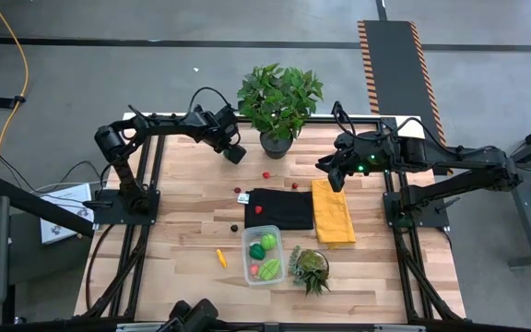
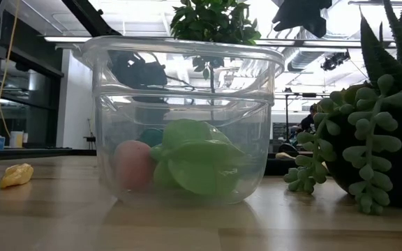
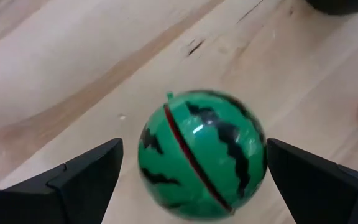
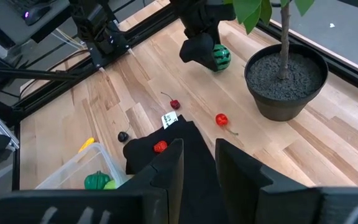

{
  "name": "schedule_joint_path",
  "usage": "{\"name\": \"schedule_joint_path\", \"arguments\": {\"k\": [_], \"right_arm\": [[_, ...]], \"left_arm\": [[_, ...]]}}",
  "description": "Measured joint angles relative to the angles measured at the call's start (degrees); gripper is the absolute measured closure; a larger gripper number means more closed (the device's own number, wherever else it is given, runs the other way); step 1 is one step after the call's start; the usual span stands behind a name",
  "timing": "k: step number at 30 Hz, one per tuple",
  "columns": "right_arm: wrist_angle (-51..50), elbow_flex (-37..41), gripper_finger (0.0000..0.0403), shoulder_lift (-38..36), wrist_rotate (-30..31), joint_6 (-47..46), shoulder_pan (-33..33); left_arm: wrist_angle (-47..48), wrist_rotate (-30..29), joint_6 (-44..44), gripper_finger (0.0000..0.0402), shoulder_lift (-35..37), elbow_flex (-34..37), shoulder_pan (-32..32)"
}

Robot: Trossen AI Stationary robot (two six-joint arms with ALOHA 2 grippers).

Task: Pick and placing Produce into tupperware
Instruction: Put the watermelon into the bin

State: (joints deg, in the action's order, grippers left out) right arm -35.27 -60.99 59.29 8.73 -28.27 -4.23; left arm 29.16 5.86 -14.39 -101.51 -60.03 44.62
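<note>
A green toy watermelon ball lies on the wooden table next to the potted plant; it also shows in the right wrist view. My left gripper is open, its fingers on either side of the ball with a gap to each. The clear tupperware stands near the front and holds green pieces and a reddish one. Red cherries, a dark berry and a small orange-yellow stick lie loose on the table. My right gripper hovers over the yellow cloth, slightly open and empty.
A large potted plant stands at the far edge beside the left gripper. A black cloth with a red berry on it and a yellow cloth lie mid-table. A spiky succulent stands right of the tupperware.
</note>
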Motion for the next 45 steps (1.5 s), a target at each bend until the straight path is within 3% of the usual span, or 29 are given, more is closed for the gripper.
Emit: {"name": "schedule_joint_path", "arguments": {"k": [45], "right_arm": [[0.0, 0.0, 0.032, 0.0, -0.2, 0.2, 0.0]], "left_arm": [[-0.4, 0.1, 1.7, 0.0021, -2.4, 0.0, 0.0]]}}
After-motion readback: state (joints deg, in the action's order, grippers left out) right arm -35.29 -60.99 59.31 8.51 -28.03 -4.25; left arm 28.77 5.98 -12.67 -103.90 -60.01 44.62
